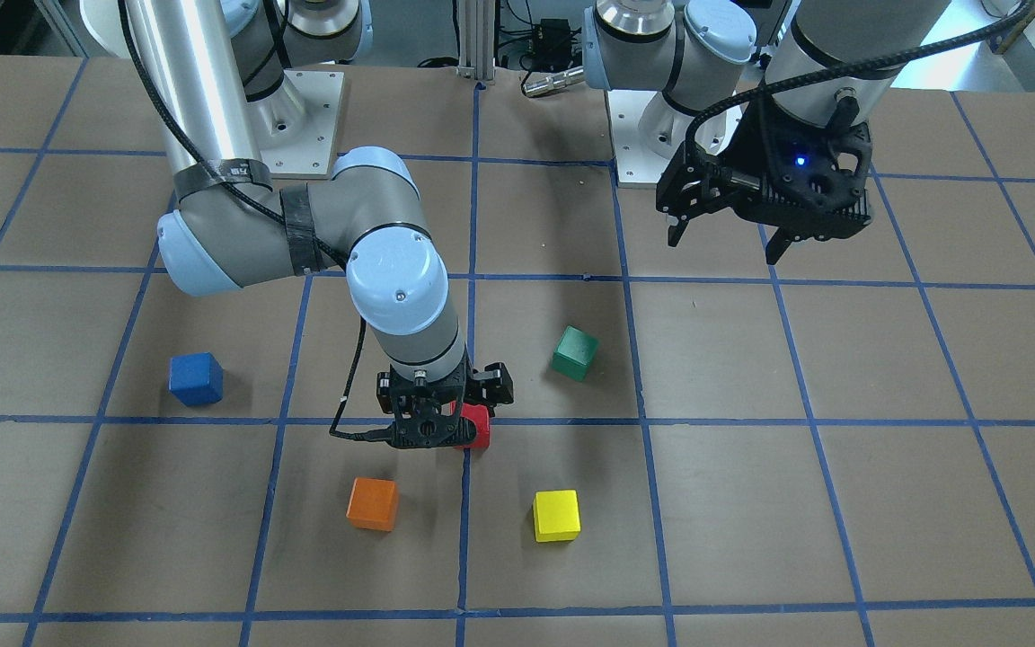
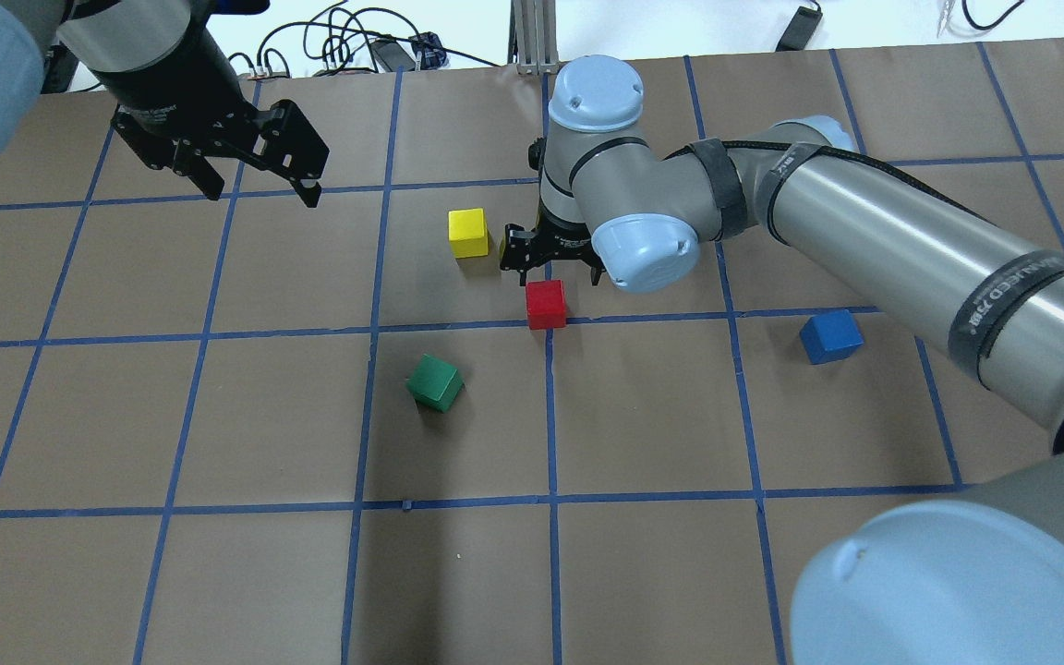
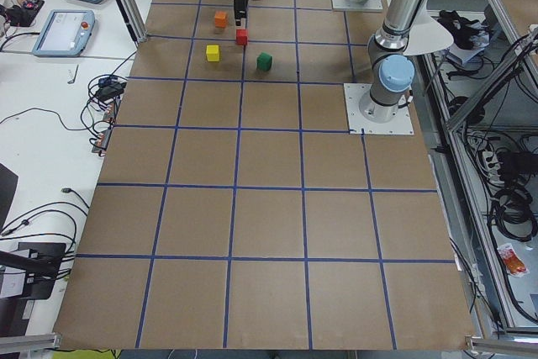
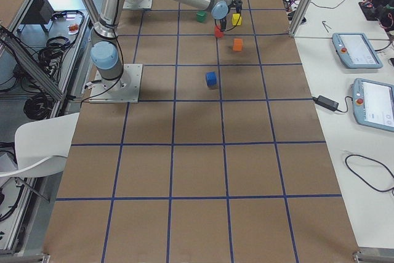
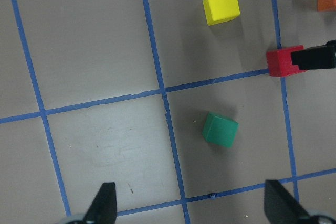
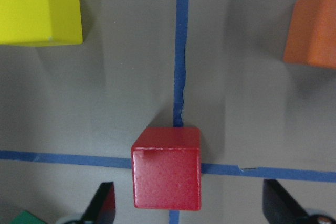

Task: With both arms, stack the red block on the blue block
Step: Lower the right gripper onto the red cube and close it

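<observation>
The red block [image 2: 546,303] sits on a blue tape crossing near the table's middle; it also shows in the front view [image 1: 476,431]. My right gripper [image 2: 551,268] is open and low over it. In the right wrist view the red block [image 6: 168,167] lies between the two fingers [image 6: 103,203], with a gap on each side. The blue block [image 2: 830,336] stands alone toward the right arm's side, also seen in the front view [image 1: 195,378]. My left gripper [image 2: 259,192] is open and empty, held high on the left, well away from both blocks.
A yellow block [image 2: 467,232] and an orange block [image 1: 372,503] lie just beyond the red block. A green block [image 2: 435,382] lies nearer the robot, to its left. The brown table [image 2: 643,434] has a blue tape grid.
</observation>
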`<state>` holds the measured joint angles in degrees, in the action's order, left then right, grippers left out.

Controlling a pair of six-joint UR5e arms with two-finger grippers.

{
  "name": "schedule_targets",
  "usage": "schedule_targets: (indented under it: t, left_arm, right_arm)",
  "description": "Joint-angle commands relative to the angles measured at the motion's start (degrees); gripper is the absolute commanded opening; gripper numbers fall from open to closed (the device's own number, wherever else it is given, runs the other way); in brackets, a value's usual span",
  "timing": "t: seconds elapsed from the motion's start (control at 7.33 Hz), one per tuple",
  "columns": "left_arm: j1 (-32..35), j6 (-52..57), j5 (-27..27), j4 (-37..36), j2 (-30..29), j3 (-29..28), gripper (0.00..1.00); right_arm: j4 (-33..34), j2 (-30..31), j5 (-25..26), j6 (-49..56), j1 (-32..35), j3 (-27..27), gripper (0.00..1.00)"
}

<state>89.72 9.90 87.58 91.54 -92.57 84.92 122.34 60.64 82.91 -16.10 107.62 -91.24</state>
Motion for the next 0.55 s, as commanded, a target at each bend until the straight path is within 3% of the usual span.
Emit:
schedule_targets:
  t: [0.0, 0.41]
  left_arm:
    - [-0.25, -0.06, 0.31, -0.13, 1.34, 0.86, 1.0]
    - [-0.16, -0.76, 0.22, -0.22, 1.52, 0.94, 1.0]
  right_arm:
    - [0.88, -1.4, -0.64, 0.19, 0.05, 0.0, 1.0]
    - [2.03, -2.46, -1.88, 0.1, 0.4, -0.08, 1.0]
